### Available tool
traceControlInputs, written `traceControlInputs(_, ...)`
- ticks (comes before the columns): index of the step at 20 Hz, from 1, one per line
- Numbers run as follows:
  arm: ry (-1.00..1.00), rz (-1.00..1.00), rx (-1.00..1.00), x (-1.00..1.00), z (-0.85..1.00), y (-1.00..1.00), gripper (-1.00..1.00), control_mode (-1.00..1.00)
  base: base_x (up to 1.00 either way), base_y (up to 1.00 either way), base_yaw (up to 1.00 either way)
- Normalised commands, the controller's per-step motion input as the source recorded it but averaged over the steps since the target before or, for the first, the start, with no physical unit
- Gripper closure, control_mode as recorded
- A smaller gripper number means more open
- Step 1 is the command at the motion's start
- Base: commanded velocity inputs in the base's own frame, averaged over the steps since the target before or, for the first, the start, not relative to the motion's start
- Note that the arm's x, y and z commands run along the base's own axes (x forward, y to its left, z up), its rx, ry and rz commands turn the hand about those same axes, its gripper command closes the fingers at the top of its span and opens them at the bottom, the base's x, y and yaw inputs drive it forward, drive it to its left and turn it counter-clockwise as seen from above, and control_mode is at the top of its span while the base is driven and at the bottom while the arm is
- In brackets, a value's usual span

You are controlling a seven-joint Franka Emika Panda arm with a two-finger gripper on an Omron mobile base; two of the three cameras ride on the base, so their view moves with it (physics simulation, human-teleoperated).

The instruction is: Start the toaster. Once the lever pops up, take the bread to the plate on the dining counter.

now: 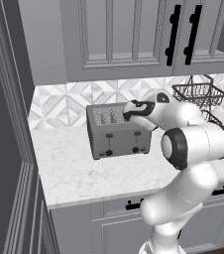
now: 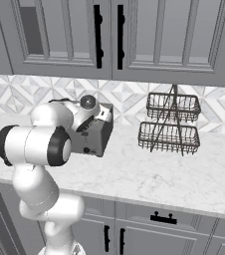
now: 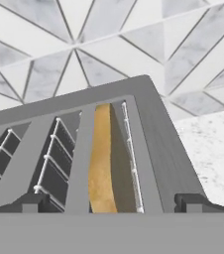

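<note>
From the left base view, the grey toaster (image 1: 118,131) sits on the marble countertop (image 1: 84,173), no writing legible. From the right, a wire basket rack (image 2: 170,123) stands beside it. Through my hand view, my jaws spread wide over the bread (image 3: 101,163), standing in the toaster's rightmost slot.

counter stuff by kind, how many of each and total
boxy grey brushed-metal four-slot toaster: 1
pale tan bread slice standing in the toaster's rightmost slot: 1
dark wire two-tier basket rack: 1
total: 3
</note>
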Motion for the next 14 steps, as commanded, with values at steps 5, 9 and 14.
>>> traceControlInputs(5,0.00,0.01,0.00,0.19,-0.12,0.00,-1.00,-1.00,0.00,0.00,0.00)
traceControlInputs(9,0.00,0.00,0.00,0.13,-0.10,0.00,1.00,-1.00,0.00,0.00,0.00)
traceControlInputs(14,0.00,0.00,0.00,0.06,-0.16,0.00,1.00,-1.00,0.00,0.00,0.00)
